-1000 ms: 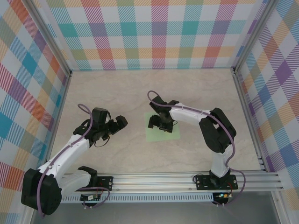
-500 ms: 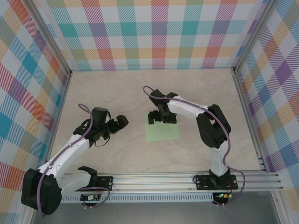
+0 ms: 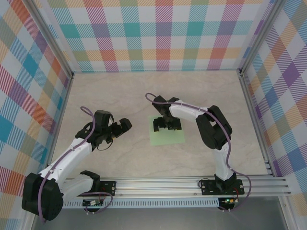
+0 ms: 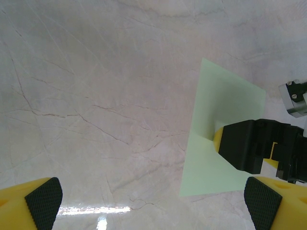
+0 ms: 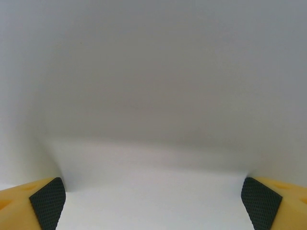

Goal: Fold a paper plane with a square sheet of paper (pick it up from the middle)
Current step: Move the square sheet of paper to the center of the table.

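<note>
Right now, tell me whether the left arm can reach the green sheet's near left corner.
Probably yes. The left gripper is open just left of the sheet of paper, with bare table between them. The right gripper stands over the sheet's far half, leaving the near left corner uncovered.

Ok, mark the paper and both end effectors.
square sheet of paper (image 3: 168, 138), top external view, bare near half.
right end effector (image 3: 167, 127), top external view, between its fingertips.
left end effector (image 3: 124, 126), top external view, between its fingertips.
</note>
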Tool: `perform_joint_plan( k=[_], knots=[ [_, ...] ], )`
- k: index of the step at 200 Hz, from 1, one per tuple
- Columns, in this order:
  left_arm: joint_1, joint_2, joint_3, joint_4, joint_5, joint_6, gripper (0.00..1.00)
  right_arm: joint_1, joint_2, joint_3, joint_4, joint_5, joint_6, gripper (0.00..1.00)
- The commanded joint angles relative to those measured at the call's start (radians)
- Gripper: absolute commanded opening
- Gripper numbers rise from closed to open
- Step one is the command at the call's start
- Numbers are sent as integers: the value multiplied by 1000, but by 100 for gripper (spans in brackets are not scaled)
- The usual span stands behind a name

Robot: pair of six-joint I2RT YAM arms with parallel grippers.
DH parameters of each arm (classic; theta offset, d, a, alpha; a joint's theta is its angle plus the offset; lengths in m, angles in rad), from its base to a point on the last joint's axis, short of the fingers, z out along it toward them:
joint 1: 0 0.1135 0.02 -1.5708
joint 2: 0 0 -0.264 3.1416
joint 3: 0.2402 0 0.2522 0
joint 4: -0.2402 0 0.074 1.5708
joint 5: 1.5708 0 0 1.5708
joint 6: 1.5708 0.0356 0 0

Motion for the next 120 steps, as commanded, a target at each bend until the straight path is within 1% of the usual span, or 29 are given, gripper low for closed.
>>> perform_joint_plan(
  k=[1, 120],
  knots=[
    [-7, 1, 5, -5, 13, 14, 100, 3, 68, -65, -10, -38, 24, 97],
    [-7, 2, 16, -22, 6, 23, 100, 3, 108, -54, -18, -24, 38, 95]
  ],
)
